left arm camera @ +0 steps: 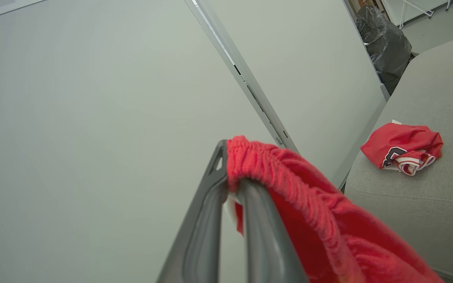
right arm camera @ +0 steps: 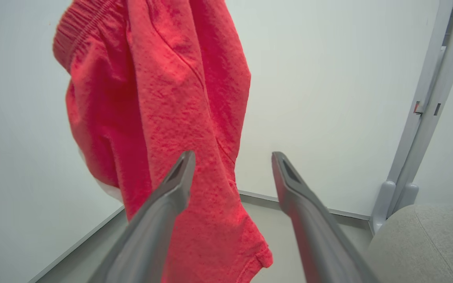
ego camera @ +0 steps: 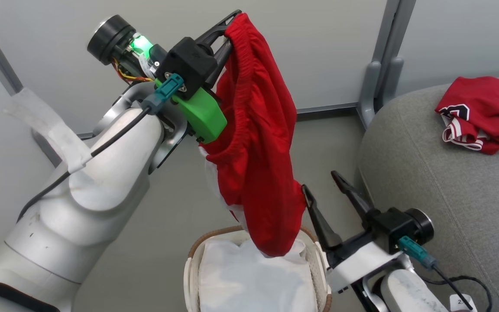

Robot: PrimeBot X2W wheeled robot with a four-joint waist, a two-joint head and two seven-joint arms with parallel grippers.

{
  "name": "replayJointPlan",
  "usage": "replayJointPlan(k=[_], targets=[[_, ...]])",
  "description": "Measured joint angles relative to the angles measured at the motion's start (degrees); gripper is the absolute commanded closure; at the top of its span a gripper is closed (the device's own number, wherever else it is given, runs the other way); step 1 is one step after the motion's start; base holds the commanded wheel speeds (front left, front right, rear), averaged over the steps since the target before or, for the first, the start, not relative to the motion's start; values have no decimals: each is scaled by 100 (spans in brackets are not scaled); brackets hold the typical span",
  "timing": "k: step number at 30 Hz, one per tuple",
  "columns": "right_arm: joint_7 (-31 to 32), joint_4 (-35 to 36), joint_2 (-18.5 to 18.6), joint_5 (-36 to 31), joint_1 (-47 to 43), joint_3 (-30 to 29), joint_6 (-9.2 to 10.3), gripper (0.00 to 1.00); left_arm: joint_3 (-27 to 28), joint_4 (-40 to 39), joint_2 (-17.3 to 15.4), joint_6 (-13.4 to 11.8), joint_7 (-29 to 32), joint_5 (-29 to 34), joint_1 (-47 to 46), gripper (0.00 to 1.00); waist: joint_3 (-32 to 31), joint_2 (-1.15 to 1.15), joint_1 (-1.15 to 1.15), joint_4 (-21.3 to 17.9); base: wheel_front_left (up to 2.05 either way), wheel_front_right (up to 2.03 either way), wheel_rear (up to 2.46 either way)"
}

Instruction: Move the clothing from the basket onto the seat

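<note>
My left gripper (ego camera: 228, 28) is raised high and shut on the elastic waistband of red shorts (ego camera: 256, 143), which hang down with their lower end just above the basket (ego camera: 191, 268). In the left wrist view the waistband (left arm camera: 285, 173) is pinched between the gripper's (left arm camera: 230, 173) two fingers. The basket shows its brown rim and white liner (ego camera: 249, 277). A second red garment with a black-and-white emblem (ego camera: 479, 112) lies crumpled on the grey seat (ego camera: 440, 182). My right gripper (ego camera: 321, 184) stands open beside the shorts' lower part, empty. The right wrist view has the shorts (right arm camera: 159, 118) behind the gripper's (right arm camera: 232, 163) left finger.
A pale partition wall with grey posts (ego camera: 379, 65) stands behind. A black bag (left arm camera: 383, 39) sits past the seat's far end. My right arm's own cable (ego camera: 470, 281) loops in front of the seat near my right wrist. Grey floor (ego camera: 167, 216) surrounds the basket.
</note>
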State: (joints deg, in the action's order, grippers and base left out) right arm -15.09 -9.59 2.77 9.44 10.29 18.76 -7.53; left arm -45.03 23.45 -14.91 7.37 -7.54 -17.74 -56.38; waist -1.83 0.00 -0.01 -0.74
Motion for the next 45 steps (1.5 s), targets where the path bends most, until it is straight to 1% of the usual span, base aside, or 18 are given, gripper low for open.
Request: replayJointPlan(k=[3, 6, 15, 20, 29, 30, 31, 32, 33, 34, 37, 44, 45], targets=[[0, 1, -1, 208, 128, 345, 0, 0, 8, -87, -2, -32, 43, -37, 0, 100, -16, 0, 0, 18, 0, 0, 0], [0, -166, -3, 144, 427, 633, 0, 0, 11, -154, 2, -62, 77, -58, -2, 100, -24, 0, 0, 37, 0, 0, 0], [0, -842, 1, 361, 1323, 1067, 0, 0, -22, -245, 62, -134, 119, -91, -10, 100, -36, 0, 0, 135, 0, 0, 0], [0, -1122, 0, 624, 1555, 1120, 0, 0, -104, -247, 166, -180, 120, -112, -42, 100, -49, 0, 0, 215, 0, 0, 0], [0, -1571, 1, 456, 1885, 860, 0, 0, -252, -627, 333, -191, 66, -122, -45, 100, -48, 0, 0, 364, 0, 0, 0], [0, -1627, 1, 448, 1924, 847, 0, 12, -264, -673, 336, -192, 66, -130, -45, 100, -47, 0, 0, 381, 0, 0, 0], [0, -1683, 1, 447, 1969, 854, 0, 51, -270, -705, 336, -209, 67, -131, -44, 100, -44, 0, 0, 397, 0, 0, 0], [-1, -1729, 3, 448, 2004, 887, 0, 66, -274, -731, 333, -210, 67, -132, -43, 100, -42, 0, 0, 408, 0, 0, 0], [0, -1794, 1, 449, 2039, 931, 0, 94, -274, -762, 327, -221, 66, -135, -42, 100, -37, 0, 0, 419, 0, 0, 0], [0, -1842, 0, 456, 2079, 951, 0, 100, -275, -801, 318, -238, 65, -135, -36, 100, -32, 0, 0, 427, 0, 0, 0], [0, -1876, -1, 472, 2192, 958, 0, 100, -261, -826, 275, -292, 67, -198, 26, 100, -12, 0, 0, 437, 0, 0, 0], [0, -1840, -1, 467, 2210, 955, 0, 100, -119, -597, 19, -420, 32, -398, 420, 100, 47, 0, 0, 391, 0, 0, 0], [0, -1827, -1, 464, 2210, 948, 0, 100, -96, -543, -19, -436, -16, -436, 497, 84, 58, 0, 1, 379, 0, 0, 0]])
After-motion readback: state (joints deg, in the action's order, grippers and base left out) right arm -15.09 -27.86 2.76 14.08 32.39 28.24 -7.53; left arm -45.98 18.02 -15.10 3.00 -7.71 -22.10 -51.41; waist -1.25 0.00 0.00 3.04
